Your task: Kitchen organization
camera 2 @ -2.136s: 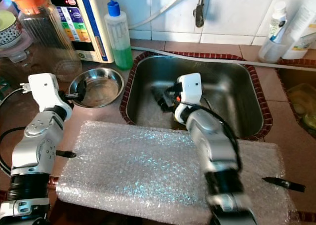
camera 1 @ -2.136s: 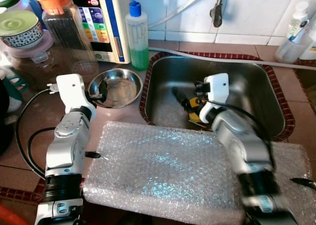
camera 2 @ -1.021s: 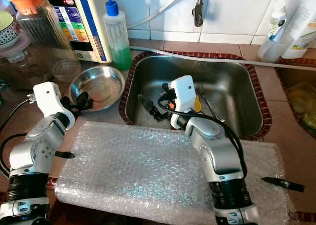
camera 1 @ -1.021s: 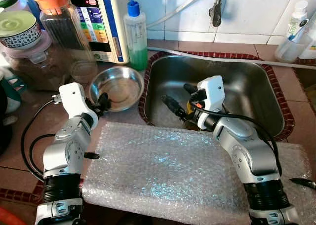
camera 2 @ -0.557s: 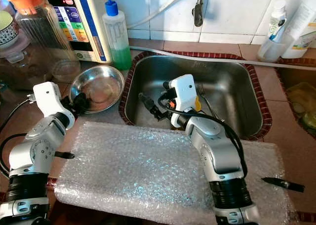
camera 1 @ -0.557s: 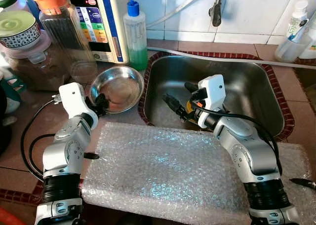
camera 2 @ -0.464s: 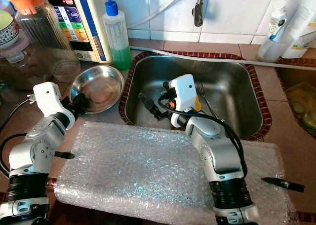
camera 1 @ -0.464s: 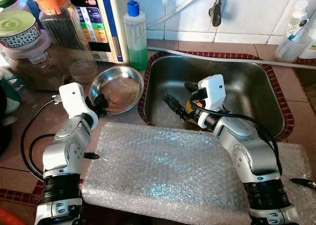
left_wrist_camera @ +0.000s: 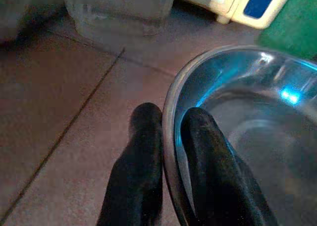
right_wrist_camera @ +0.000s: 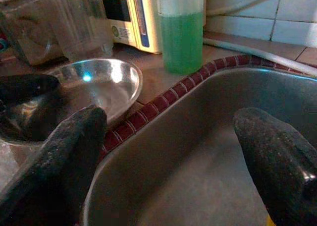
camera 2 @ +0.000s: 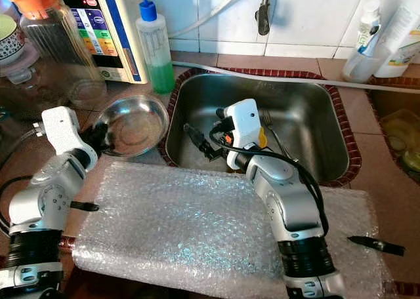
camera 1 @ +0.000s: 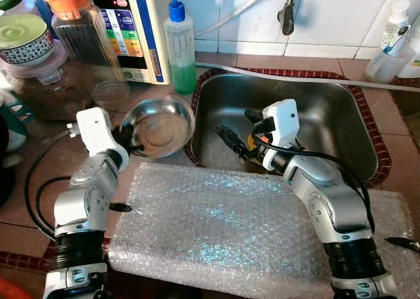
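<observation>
A shiny steel bowl (camera 1: 163,117) is held tilted on the counter, its rim reaching the sink's red edge. My left gripper (camera 1: 129,141) is shut on the bowl's near rim; in the left wrist view one finger (left_wrist_camera: 143,137) lies outside the bowl (left_wrist_camera: 257,112) and the other inside. My right gripper (camera 1: 237,128) hangs open inside the steel sink (camera 1: 341,109), near its left wall, with nothing between its fingers (right_wrist_camera: 74,137). A yellow item (camera 1: 253,142) lies just beneath it, mostly hidden. A fork (camera 2: 268,123) rests on the sink floor.
A bubble-wrap sheet (camera 1: 216,220) covers the front counter. Behind the bowl stand a green soap bottle (camera 1: 182,43), a water purifier (camera 1: 131,23) and jars (camera 1: 82,23). A tap (camera 1: 287,10) hangs over the sink. A black utensil (camera 1: 401,243) lies at the right.
The left gripper has closed on the bowl's rim and tipped the bowl a little. The right gripper drew back to the sink's left side, then stayed still.
</observation>
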Available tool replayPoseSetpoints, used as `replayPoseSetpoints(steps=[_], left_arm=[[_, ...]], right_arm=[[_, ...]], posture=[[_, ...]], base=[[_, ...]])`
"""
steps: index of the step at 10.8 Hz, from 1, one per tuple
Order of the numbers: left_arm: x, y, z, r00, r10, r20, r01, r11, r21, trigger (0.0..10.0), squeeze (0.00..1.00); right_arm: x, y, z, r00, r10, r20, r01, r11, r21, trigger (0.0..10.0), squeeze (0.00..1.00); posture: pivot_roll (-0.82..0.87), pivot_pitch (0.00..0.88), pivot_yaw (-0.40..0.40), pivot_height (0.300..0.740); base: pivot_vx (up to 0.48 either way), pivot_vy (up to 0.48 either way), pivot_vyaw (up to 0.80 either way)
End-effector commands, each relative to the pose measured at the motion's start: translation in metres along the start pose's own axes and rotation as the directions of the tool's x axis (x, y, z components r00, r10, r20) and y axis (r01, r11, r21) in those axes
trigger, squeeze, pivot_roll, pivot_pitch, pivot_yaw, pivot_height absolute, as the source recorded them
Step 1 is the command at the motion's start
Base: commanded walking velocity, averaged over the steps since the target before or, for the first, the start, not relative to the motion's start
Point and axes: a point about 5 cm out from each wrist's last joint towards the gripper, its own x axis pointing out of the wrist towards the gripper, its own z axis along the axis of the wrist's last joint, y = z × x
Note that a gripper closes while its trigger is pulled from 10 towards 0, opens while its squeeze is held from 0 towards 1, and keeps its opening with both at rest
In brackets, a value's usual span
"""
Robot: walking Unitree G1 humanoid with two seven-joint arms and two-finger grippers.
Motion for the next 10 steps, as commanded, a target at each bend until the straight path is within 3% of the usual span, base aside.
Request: replayPoseSetpoints(steps=[1,4,6,7,10], left_arm=[[-0.002,0.005,-0.003,1.0,0.011,-0.016,-0.011,1.0,0.02,0.0,0.0],[-0.002,0.001,0.004,0.999,-0.019,0.038,0.016,0.997,0.074,0.0,0.0],[-0.005,-0.011,0.02,0.981,-0.101,0.166,0.074,0.985,0.158,0.0,0.0],[-0.008,-0.021,0.028,0.958,-0.177,0.224,0.114,0.956,0.269,0.0,0.0],[-0.015,-0.037,0.043,0.889,-0.279,0.364,0.15,0.927,0.344,0.0,0.0]], right_arm=[[0.001,0.001,0.001,1.0,0.008,0.003,-0.008,1.0,-0.012,10.0,0.0],[0.001,0.0,0.001,1.0,0.009,-0.002,-0.009,1.0,-0.016,10.0,0.0],[0.002,-0.001,0.0,1.0,0.012,-0.006,-0.012,1.0,-0.015,10.0,0.0],[0.002,-0.001,0.0,1.0,0.012,-0.007,-0.012,1.0,-0.015,10.0,0.0],[0.002,-0.004,0.001,1.0,-0.002,0.001,0.002,1.0,-0.016,10.0,0.0]], posture=[[-0.1,0.149,0.073,0.74],[-0.1,0.145,0.07,0.74],[-0.1,0.142,0.067,0.74],[-0.1,0.14,0.066,0.74],[-0.1,0.141,0.066,0.74]], base=[[0.0,0.0,0.0],[0.0,0.0,0.0],[0.0,0.0,0.0],[0.0,0.0,0.0],[0.0,0.0,0.0]])
